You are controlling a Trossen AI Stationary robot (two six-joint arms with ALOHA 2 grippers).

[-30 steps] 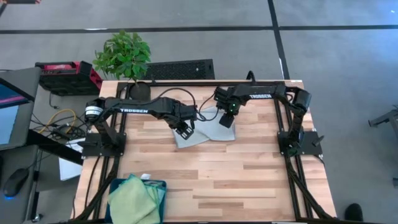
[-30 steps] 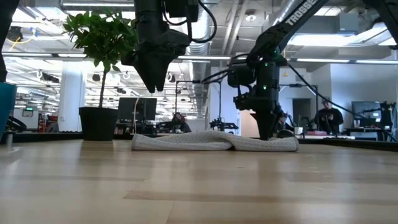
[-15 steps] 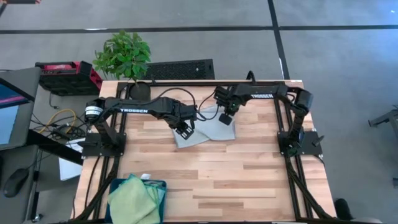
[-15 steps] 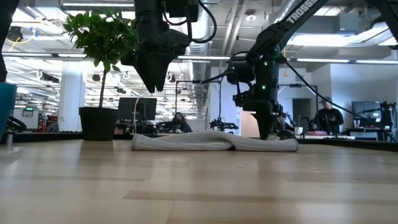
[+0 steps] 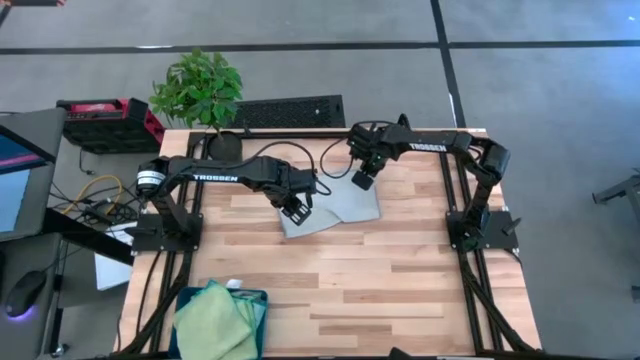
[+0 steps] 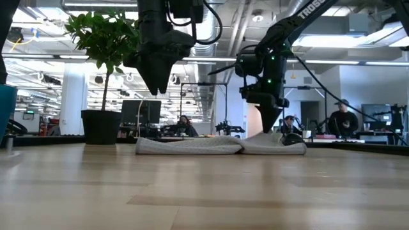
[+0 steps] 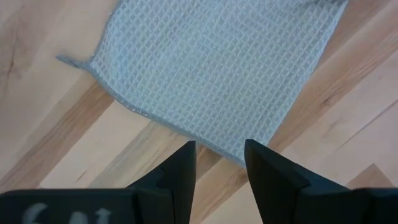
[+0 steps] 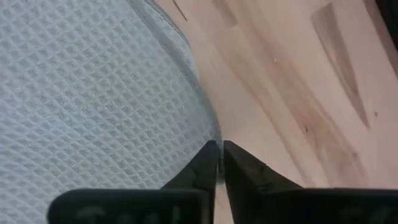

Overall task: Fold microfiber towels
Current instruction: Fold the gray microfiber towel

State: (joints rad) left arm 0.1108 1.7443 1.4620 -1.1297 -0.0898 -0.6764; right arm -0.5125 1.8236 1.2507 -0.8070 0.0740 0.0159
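Note:
A pale grey waffle-weave towel [image 5: 335, 208] lies on the wooden table's far middle, bunched low in the low view [image 6: 192, 145]. My right gripper [image 5: 362, 180] stands over its far right part, shut on the cloth [image 8: 93, 93]. My left gripper [image 5: 298, 208] hangs open well above the towel's near left corner [image 7: 217, 68]. Its fingers [image 7: 186, 168] touch nothing, and in the low view the left gripper [image 6: 155, 89] is high over the cloth. My right gripper [image 8: 219, 152] pinches the towel's hemmed edge [image 8: 208, 134] between its two fingers, which point down from above. That part of the cloth [image 6: 259, 137] is raised a little off the table. The rest of the towel lies flat on the wood.
A dark teal bin [image 5: 255, 300] with a light green cloth [image 5: 215, 320] in it stands at the table's near left corner. A potted plant [image 5: 197, 90] stands at the far left corner. Bare wood stretches across the near and right parts of the table [image 5: 400, 290].
My right gripper has risen from the towel and gone toward the table's far edge, drawing the towel's far right part up with it. The rest of the towel has stayed on the table.

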